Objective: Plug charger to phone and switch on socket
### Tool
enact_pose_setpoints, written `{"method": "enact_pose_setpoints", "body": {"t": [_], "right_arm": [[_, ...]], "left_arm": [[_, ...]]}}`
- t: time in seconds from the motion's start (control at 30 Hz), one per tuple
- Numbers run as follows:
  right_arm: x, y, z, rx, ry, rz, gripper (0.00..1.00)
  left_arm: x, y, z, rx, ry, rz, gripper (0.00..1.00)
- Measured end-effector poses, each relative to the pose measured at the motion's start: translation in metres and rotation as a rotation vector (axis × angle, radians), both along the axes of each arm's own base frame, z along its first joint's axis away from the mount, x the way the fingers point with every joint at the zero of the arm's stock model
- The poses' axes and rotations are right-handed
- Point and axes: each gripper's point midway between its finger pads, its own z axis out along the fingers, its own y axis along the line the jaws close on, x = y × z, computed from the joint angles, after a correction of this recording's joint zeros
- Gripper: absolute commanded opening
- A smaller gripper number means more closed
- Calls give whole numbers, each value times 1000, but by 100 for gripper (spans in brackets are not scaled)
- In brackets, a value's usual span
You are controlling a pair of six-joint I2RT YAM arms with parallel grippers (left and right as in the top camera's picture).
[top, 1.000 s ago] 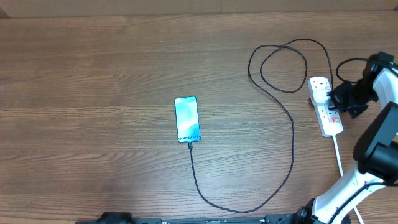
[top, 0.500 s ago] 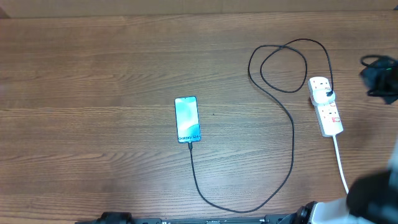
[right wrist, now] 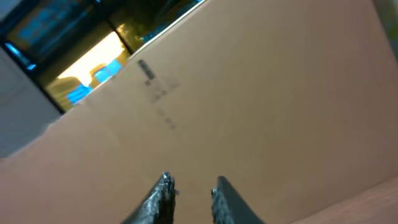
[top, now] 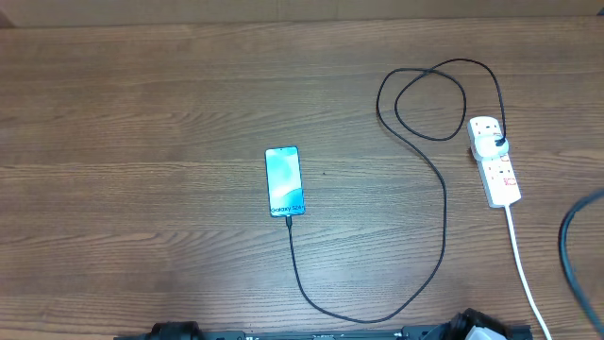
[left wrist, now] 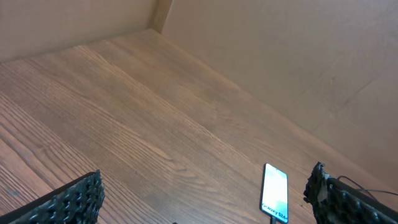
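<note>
The socket [top: 496,175] lies well right of the phone [top: 284,181], long axis running away from me, nearer my right gripper [right wrist: 191,191]; that one is barely parted, empty, aimed at the cardboard wall [right wrist: 280,93]; left gripper [left wrist: 205,186] wide open, empty; charger [top: 445,222] tip looks seated in the phone's near end; its loops lie between.
</note>
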Motion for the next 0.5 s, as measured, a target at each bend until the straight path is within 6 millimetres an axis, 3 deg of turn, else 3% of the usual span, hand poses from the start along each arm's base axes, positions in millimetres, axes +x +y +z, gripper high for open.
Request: {"method": "enact_pose_setpoints", "body": {"t": [0.07, 0.27, 0.43, 0.5], "right_arm": [[-7, 6, -1, 3, 5, 14, 33], [-16, 30, -14, 19, 50, 93, 34], [-36, 55, -7, -5, 12, 164, 35], [-47, 68, -3, -17, -11, 206, 35]], "left_arm": [[0, 0, 0, 0, 0, 0, 99], [0, 0, 0, 0, 0, 0, 99], [1, 0, 3, -10, -16, 4, 99], [4, 2, 16, -33, -80, 18, 100]]}}
